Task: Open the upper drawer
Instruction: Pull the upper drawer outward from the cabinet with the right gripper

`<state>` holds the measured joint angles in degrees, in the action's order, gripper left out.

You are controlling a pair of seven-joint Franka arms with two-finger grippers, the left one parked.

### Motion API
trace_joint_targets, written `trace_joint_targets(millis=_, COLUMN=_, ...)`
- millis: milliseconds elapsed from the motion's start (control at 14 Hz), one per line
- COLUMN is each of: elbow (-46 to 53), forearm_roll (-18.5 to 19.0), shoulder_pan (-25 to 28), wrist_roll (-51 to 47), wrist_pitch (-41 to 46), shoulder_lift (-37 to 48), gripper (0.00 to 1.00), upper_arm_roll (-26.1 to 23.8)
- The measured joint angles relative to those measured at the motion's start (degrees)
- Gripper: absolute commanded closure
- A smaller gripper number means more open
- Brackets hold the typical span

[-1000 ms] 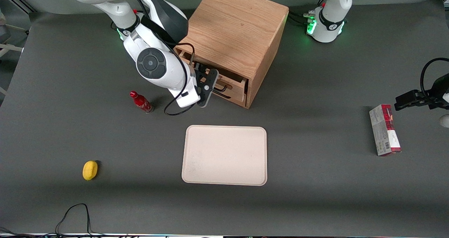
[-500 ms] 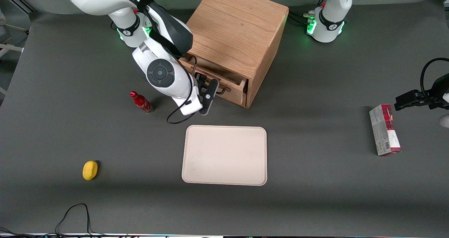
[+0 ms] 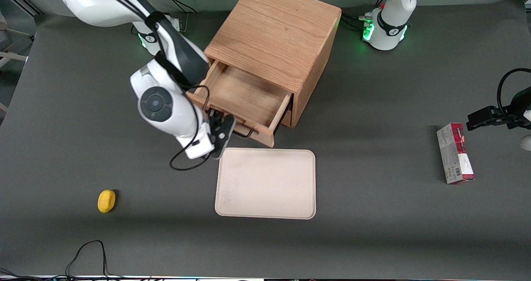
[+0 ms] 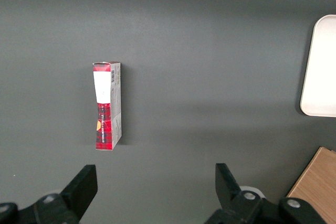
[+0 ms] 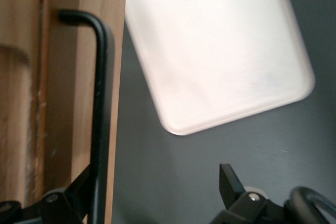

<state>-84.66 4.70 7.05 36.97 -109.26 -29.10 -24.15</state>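
tray (image 3: 265, 183): cream, rectangular, laid flat on the grey table (image 3: 373, 239), nearer the front camera than the wooden cabinet (image 3: 274, 36) | lemon (image 3: 106, 200): yellow, set toward the working arm's end | carton (image 3: 455, 153): red and white, laid flat toward the parked arm's end | cable (image 3: 85, 252): black, looped at the table edge

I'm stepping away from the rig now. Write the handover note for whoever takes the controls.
Gripper: at the upper drawer's black wire handle, in front of the drawer; the jaws are open, not clamped on it.
Upper drawer: pulled well out of the cabinet, its inside in plain sight and empty; its front reaches almost to the tray.
Lower drawer: hidden under the open one.
Done: the drawer is open.
Left: probably only back the arm away, unless a fuller pull is wanted.
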Motion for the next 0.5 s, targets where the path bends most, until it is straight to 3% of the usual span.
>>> trace_joint_targets(millis=500, elbow=4.68, forearm_roll=1.62, shoulder_pan=-0.02, wrist_roll=2.90, wrist_pitch=0.00, shoulder_lift=-2.94, gripper=0.00, upper_arm_roll=2.64)
